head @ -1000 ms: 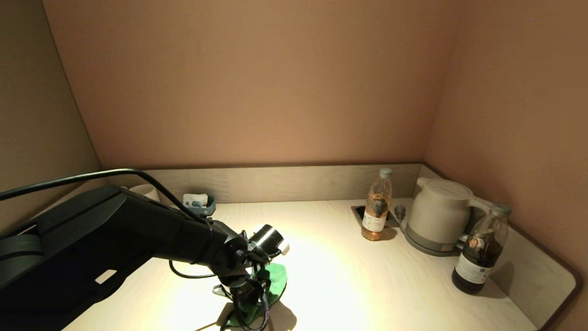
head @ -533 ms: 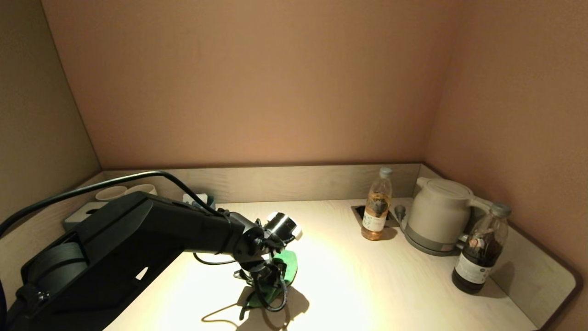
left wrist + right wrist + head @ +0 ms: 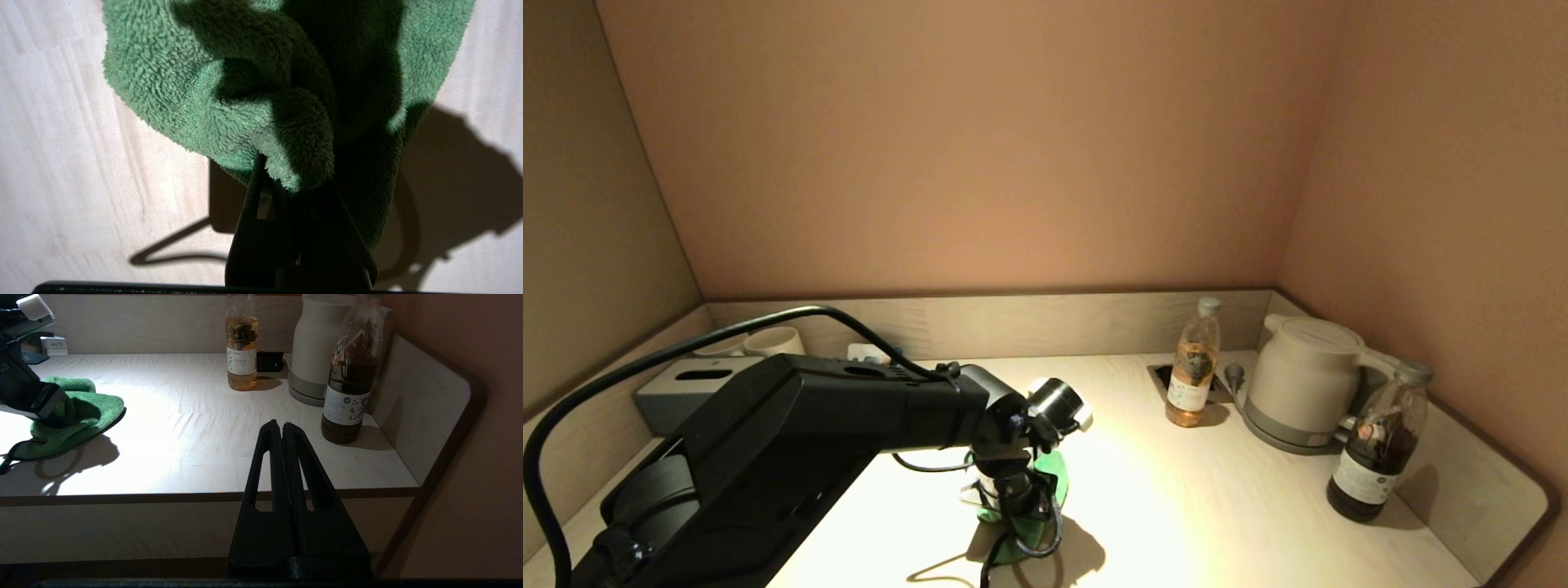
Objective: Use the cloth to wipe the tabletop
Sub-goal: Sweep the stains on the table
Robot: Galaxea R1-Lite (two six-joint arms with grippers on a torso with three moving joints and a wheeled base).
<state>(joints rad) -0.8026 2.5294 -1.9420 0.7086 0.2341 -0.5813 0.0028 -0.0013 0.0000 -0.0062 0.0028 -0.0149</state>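
The green cloth (image 3: 1049, 478) lies bunched on the pale wood-grain tabletop (image 3: 1176, 506), near its front middle. My left gripper (image 3: 1017, 506) points straight down and is shut on the cloth, pressing it to the surface. In the left wrist view the cloth (image 3: 229, 85) folds over the dark closed fingers (image 3: 253, 212). In the right wrist view the cloth (image 3: 77, 412) shows at the far left under the left arm. My right gripper (image 3: 282, 426) is shut and empty, parked above the table's height on the right.
A clear tea bottle (image 3: 1194, 363) stands by the socket cutout (image 3: 1164, 376). A white kettle (image 3: 1303, 380) and a dark bottle (image 3: 1376, 441) stand at the back right by the raised rim (image 3: 1486, 490). A grey-blue tissue box (image 3: 682, 392) and cups (image 3: 772, 339) stand at the back left.
My left gripper has dragged the cloth to the right across the tabletop, by a few centimetres. The right gripper has not visibly moved.
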